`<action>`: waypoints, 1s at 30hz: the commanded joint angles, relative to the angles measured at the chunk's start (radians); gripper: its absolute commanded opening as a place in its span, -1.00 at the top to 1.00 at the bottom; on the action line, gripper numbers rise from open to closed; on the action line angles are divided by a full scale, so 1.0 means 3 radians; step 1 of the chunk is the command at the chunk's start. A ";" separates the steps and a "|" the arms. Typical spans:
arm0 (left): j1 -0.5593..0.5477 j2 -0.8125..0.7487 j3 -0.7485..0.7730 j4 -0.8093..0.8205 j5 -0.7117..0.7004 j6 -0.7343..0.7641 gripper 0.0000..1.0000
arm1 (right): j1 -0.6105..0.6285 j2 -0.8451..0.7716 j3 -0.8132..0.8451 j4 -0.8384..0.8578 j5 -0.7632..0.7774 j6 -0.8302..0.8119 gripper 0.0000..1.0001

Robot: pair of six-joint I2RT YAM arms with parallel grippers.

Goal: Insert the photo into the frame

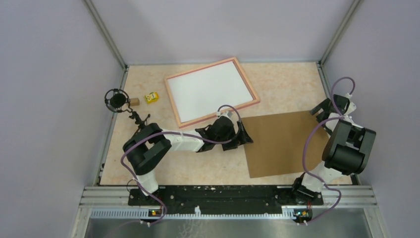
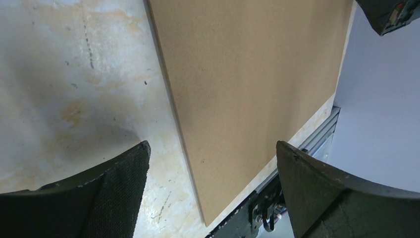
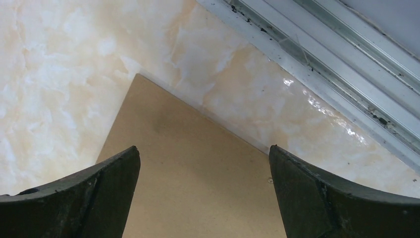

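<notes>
The salmon-pink frame [image 1: 212, 90] lies flat at the back middle of the table. A white rectangle, the photo [image 1: 210, 91] with its plain back up, fills the frame's inside. My left gripper [image 1: 245, 134] is open and hangs low at the left edge of a brown cardboard board [image 1: 287, 144], just in front of the frame's near corner. In the left wrist view that gripper [image 2: 212, 145] spans the board's edge [image 2: 171, 99] with nothing held. My right gripper [image 1: 319, 109] is open above the board's far right corner [image 3: 141, 79], its jaws [image 3: 203, 148] wide and empty.
A small yellow block [image 1: 151, 97], a tiny brown block [image 1: 134, 101] and a black round fixture [image 1: 117, 100] sit at the back left. Metal rails [image 3: 322, 64] border the marbled table [image 1: 292, 89]; purple walls close three sides.
</notes>
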 commanded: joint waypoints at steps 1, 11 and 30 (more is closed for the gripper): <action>-0.0015 0.0022 0.0048 0.0284 -0.0160 0.0062 -0.97 | -0.0037 0.0089 0.0170 0.0040 -0.0117 -0.0009 -0.98; -0.0010 0.0255 0.0140 0.0458 -0.0092 -0.0079 -0.97 | -0.0062 0.0063 0.0085 0.0019 -0.0264 0.0055 -0.98; 0.0219 0.0057 0.0047 0.1486 0.0239 -0.0508 -0.88 | -0.0070 0.0175 -0.0019 0.0378 -0.0842 0.0188 -0.98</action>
